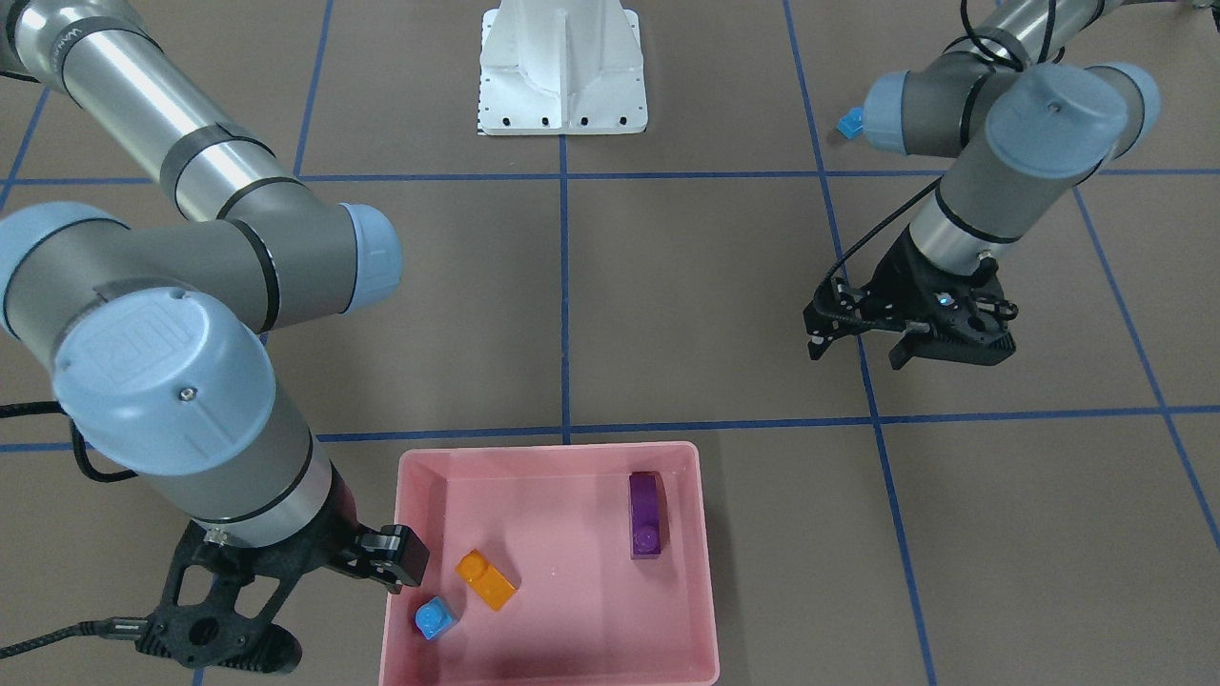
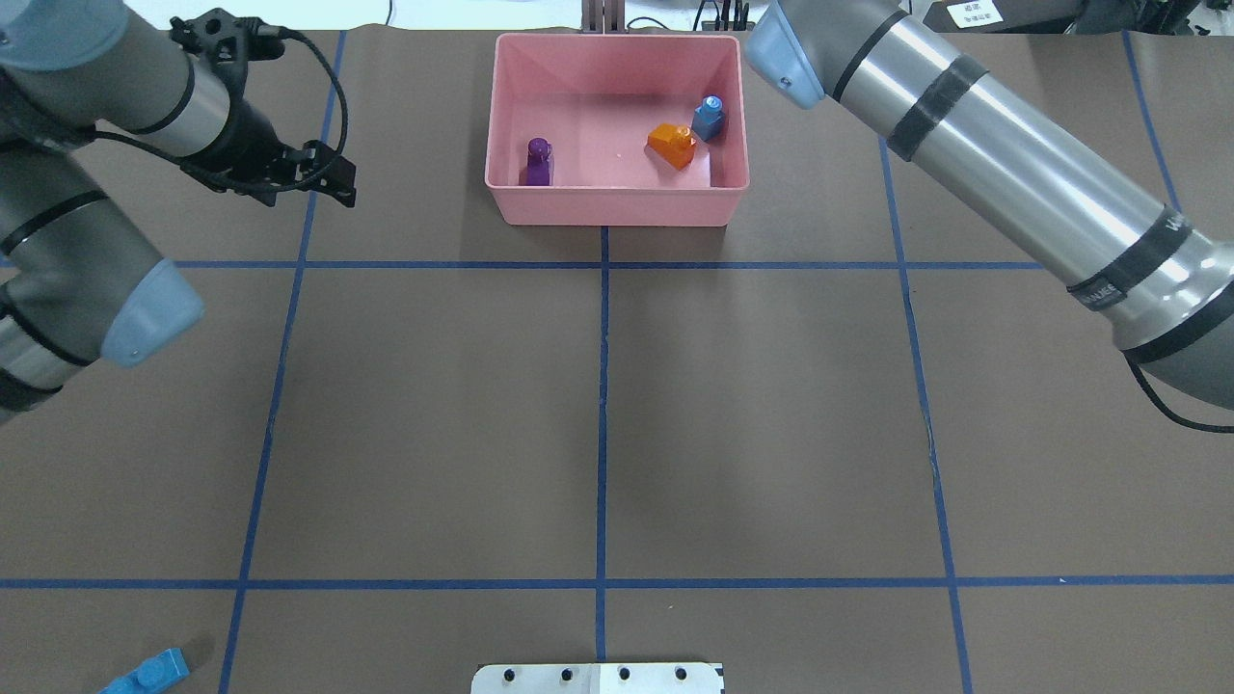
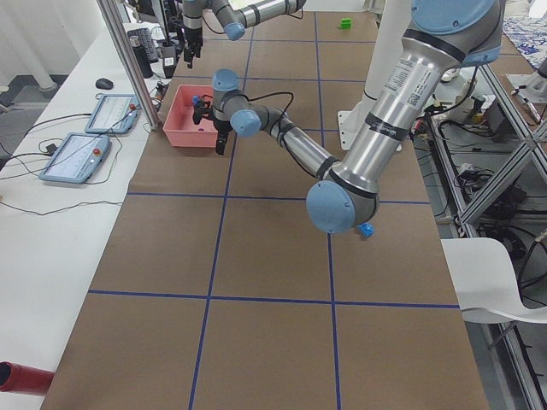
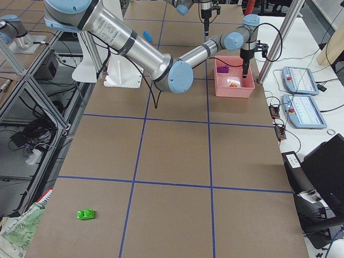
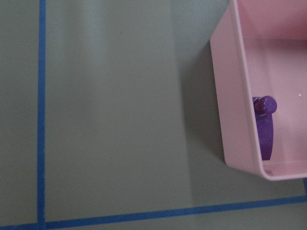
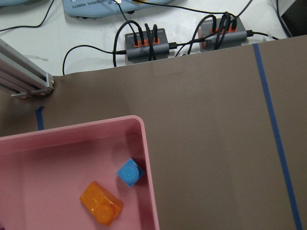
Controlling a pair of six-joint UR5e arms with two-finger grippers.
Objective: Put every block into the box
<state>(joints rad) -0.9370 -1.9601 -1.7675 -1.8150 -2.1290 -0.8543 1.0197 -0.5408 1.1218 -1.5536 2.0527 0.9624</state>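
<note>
The pink box (image 1: 701, 572) (image 2: 617, 202) holds a purple brick (image 1: 646, 514) (image 2: 538, 161) (image 5: 264, 129), an orange brick (image 1: 486, 579) (image 2: 672, 145) (image 6: 100, 202) and a small blue brick (image 1: 436, 617) (image 2: 710, 118) (image 6: 130, 172). A long blue brick (image 2: 145, 675) (image 4: 146, 36) lies near the robot's base on its left side. Far off on the robot's right lies a green brick (image 4: 86, 214) (image 3: 346, 23). My left gripper (image 1: 858, 351) (image 2: 333, 178) hangs open and empty over the table beside the box. My right gripper (image 1: 396, 562) hovers at the box's corner by the small blue brick; only one finger shows.
The white robot base (image 1: 562, 71) stands at the table's near edge. Blue tape lines (image 2: 603, 386) divide the brown table into squares. Cable hubs (image 6: 146, 43) and tablets (image 4: 303, 110) lie just beyond the box.
</note>
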